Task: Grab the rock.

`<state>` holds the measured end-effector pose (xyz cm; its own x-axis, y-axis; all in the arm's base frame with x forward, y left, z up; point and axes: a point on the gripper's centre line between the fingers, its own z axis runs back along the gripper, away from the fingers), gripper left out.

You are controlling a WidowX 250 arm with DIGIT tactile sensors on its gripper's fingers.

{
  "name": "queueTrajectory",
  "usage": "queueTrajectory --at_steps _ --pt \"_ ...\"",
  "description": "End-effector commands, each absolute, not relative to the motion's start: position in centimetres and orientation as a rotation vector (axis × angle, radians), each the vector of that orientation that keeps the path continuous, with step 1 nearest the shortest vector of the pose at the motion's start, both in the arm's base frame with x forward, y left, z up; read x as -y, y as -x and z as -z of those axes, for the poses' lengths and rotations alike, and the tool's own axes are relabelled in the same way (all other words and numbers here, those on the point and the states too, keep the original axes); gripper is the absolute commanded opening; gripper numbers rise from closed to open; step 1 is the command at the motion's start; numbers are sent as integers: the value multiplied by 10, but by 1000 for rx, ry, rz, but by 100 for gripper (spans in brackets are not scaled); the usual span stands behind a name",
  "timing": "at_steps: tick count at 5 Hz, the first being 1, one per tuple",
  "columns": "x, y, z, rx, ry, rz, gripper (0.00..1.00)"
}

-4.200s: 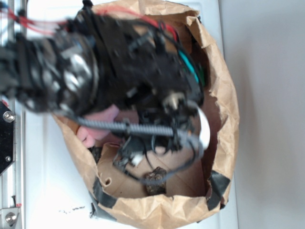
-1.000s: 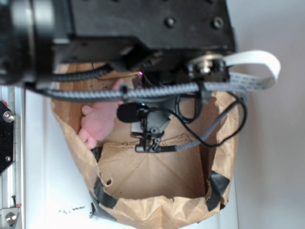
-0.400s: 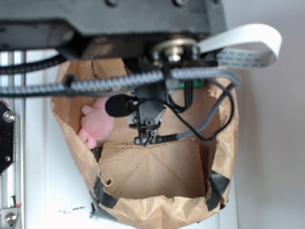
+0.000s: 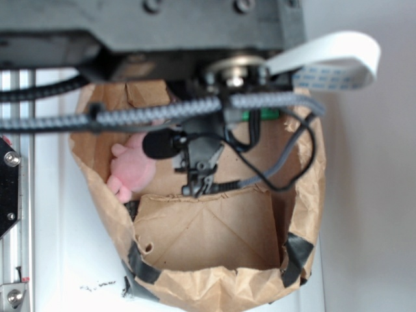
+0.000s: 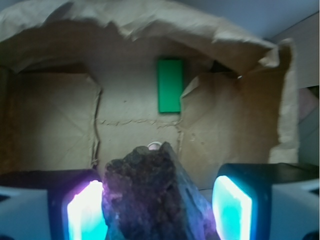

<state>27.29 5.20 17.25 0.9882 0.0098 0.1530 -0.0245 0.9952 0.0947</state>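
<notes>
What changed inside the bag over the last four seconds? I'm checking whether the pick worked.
The rock has left the bag floor near the front edge, where it lay earlier; it now sits between the pincer pads. The arm rose higher over the paper bag. The pink plush and green block stayed put.

The robot's arm (image 4: 162, 39) filled the top of the exterior view, a dark, blurred mass with braided cables and a white ribbon cable looping off its right side. In the wrist view the gripper (image 5: 160, 210) showed two glowing cyan-lit pads (image 5: 230, 210), one at each lower corner, standing apart with the rock (image 5: 152, 200) wedged between them.
</notes>
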Motion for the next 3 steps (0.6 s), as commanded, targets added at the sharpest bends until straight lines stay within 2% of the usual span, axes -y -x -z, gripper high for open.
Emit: queueTrajectory --at_steps 1,3 --pt "-46 -255 -188 208 -108 -23 0" --pt "-46 -256 -187 210 -97 -5 0"
